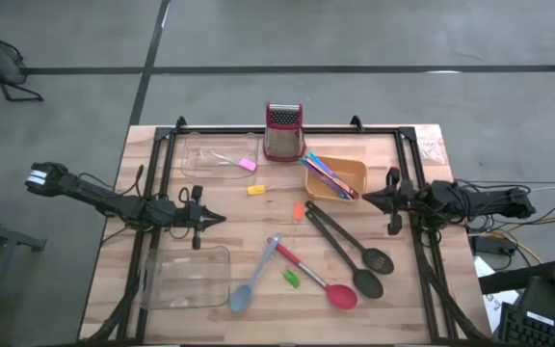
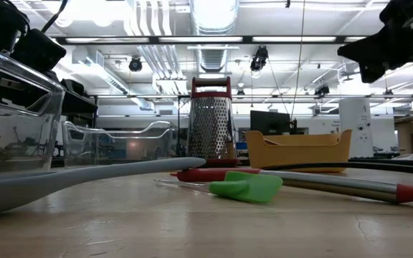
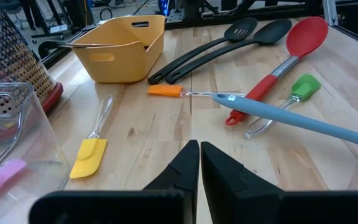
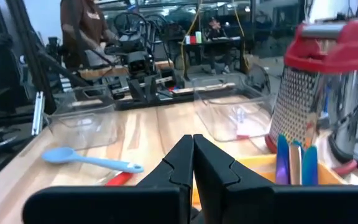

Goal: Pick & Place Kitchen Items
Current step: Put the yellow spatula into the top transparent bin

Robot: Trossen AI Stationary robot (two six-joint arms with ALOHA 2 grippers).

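Two black spoons, one slotted, lie side by side right of centre. A red-headed spoon [image 1: 342, 296] lies near the front edge, and the handle of a grey-blue spatula [image 1: 244, 294] crosses over its handle. Small green [image 1: 290, 279], orange [image 1: 298, 210] and yellow [image 1: 255, 190] spatulas lie flat on the wood, and a pink one [image 1: 248, 165] lies in the far clear tray. Thin coloured sticks [image 1: 330, 176] lean in the orange bowl. My left gripper [image 1: 222, 219] hovers shut at the left, pointing at the items [image 3: 199, 149]. My right gripper [image 1: 362, 200] hovers shut beside the bowl [image 4: 192, 140].
A red-topped metal grater [image 1: 283, 130] stands at the far middle, with the orange bowl [image 1: 355, 169] to its right. One clear tray [image 1: 215, 154] sits far left and another [image 1: 186, 275] near left. The small orange spatula lies between the two grippers.
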